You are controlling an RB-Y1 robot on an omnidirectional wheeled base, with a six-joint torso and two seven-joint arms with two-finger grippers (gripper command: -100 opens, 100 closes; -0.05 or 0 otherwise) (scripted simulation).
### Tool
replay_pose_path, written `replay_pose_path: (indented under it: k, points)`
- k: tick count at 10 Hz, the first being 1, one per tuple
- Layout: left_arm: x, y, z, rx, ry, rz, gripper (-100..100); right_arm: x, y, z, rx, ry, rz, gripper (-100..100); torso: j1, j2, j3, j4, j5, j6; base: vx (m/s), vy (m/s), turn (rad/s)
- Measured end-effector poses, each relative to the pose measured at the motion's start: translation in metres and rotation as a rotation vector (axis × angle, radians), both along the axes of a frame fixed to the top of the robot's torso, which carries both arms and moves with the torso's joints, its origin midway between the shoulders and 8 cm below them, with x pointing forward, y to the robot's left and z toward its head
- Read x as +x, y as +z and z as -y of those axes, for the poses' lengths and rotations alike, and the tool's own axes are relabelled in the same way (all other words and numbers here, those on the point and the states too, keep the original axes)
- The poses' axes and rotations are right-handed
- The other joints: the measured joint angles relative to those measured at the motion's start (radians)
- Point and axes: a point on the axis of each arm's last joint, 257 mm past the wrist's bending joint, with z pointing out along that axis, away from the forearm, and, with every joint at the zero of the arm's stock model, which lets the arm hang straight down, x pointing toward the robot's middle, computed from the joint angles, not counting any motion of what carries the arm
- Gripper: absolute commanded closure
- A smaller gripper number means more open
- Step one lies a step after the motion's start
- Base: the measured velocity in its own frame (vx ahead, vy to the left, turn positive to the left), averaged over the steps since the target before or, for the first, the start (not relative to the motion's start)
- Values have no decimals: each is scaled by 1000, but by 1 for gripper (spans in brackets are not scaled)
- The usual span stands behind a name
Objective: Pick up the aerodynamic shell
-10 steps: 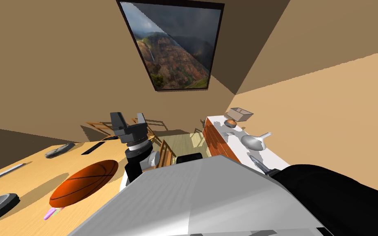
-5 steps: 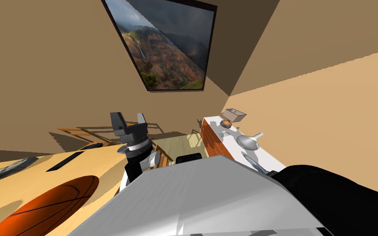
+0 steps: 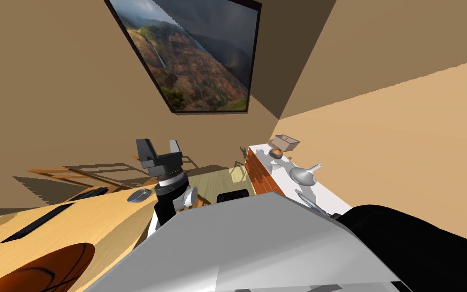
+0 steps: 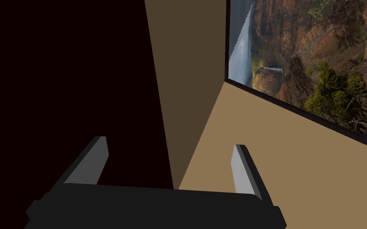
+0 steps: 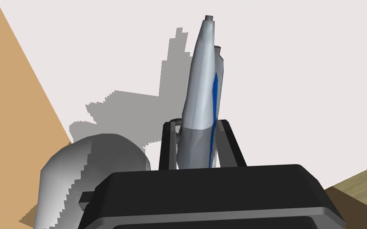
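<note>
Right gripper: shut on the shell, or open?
Shut on it. Right wrist view: the right gripper's fingers press both sides of the grey, blue-striped shell, which sticks out past them over the white counter.

grey vessel (image 5: 79,171) beside right pincer (image 5: 198,123), wall (image 5: 19,79) close

Tan walls (image 3: 50,91) around me, landscape picture (image 3: 192,50) up high, wooden table (image 3: 101,215) left, brick-sided white counter (image 3: 328,197) right.

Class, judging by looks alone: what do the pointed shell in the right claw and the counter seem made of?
Shell: possibly metal or painted plastic; smooth silver-grey sheen, blue stripe. Counter: plain matte white top, material unclear; front: red brick pattern.
</note>
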Motion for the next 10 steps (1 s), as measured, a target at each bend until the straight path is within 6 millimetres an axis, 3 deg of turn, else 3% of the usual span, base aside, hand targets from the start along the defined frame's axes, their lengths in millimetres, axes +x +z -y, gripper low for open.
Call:
replay_pose_path:
  k: [3,5,9,10]
  points:
    - [0,0,0,0,0,0,0,4,0,0,-15,48,-14,100,0,4,3,1,-1,-1,-7,2,8]
    - [0,0,0,0,0,0,0,1,0,-10,-13,66,-14,100,-4,0,0,0,-3,2,119,-83,-241]
    - [0,0,0,0,0,0,0,-1,2,-19,-14,91,-10,100,-1,2,2,1,-4,-2,23,-3,10]
    - [0,0,0,0,0,0,0,0,3,-19,-21,106,-16,100,-1,3,2,1,-4,-2,141,-65,-313]
